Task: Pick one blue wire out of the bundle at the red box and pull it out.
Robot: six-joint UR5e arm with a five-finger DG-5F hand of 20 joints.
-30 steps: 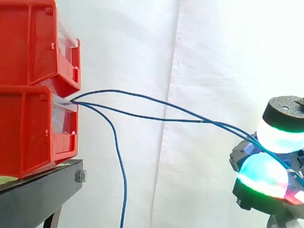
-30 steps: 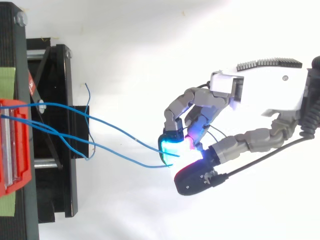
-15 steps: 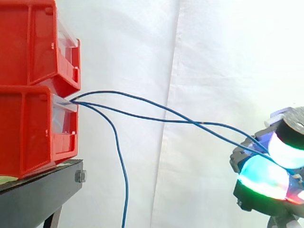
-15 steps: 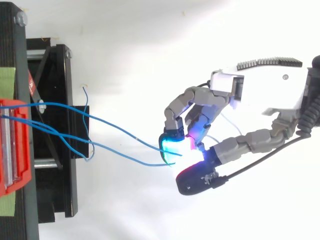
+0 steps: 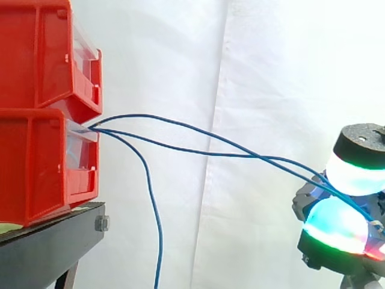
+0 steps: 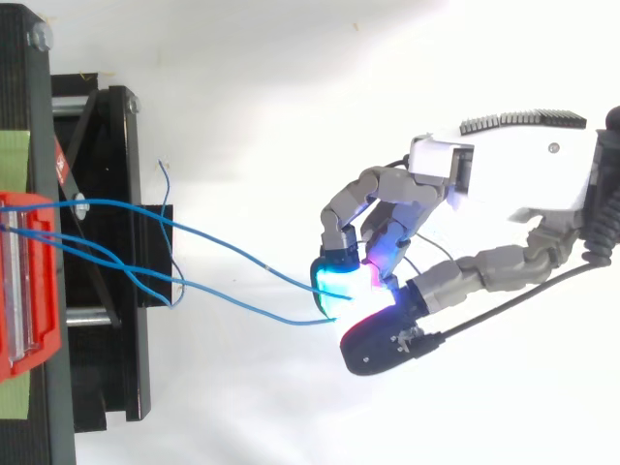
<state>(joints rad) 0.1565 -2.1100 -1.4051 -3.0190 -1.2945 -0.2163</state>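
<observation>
Top view: we see the hand (image 6: pixel 509 179) with fingers curled, pads pinching two blue wires (image 5: pixel 260 156), well clear of the red box (image 5: pixel 36 168). Side view adds a third wire (image 5: pixel 158 229) drooping from the box.

The upper bin (image 5: pixel 51 57) sits on the lower bin (image 5: pixel 42 171), which rests on the stand (image 5: pixel 51 244) at the side view's left. Wires (image 5: pixel 180 125) leave the lower bin's front. Two run right to the hand (image 6: pixel 504 179), well apart from the bins, pinched between its fingertips (image 6: pixel 334 281). The third wire (image 5: pixel 155 223) hangs beside the stand. The curtain (image 5: pixel 271 72) lies behind.
</observation>
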